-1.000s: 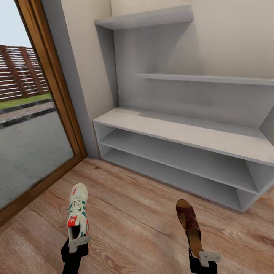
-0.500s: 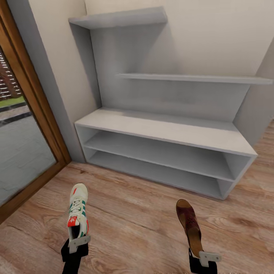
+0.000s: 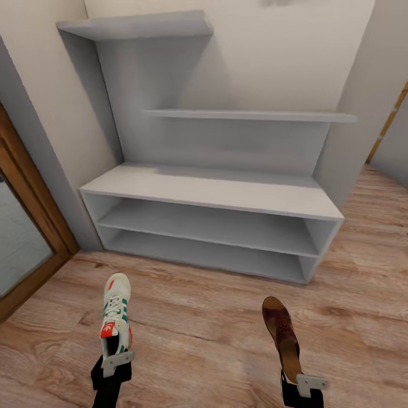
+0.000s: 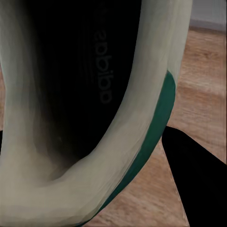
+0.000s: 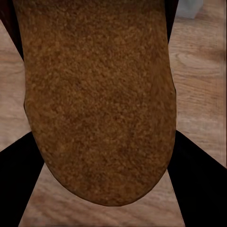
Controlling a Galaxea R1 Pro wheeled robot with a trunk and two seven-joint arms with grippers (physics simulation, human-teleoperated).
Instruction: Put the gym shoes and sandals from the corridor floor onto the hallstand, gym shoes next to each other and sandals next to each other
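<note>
A: What do the fingers pinch?
B: The left gripper (image 3: 116, 362) clamps 1 gym shoe (image 3: 115, 317) at its heel; the right gripper (image 3: 306, 385) clamps 1 flat brown sandal (image 3: 281, 335), mottled footbed up.
A: Beyond them?
B: The grey hallstand (image 3: 212, 192), 2 open slots, on wood-grain floor (image 3: 198, 328).

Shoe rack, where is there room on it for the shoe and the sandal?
The hallstand is bare: its flat top and both open slots underneath hold nothing. It is crowded nowhere; the gym shoe is held in the left gripper and the sandal in the right gripper.
</note>
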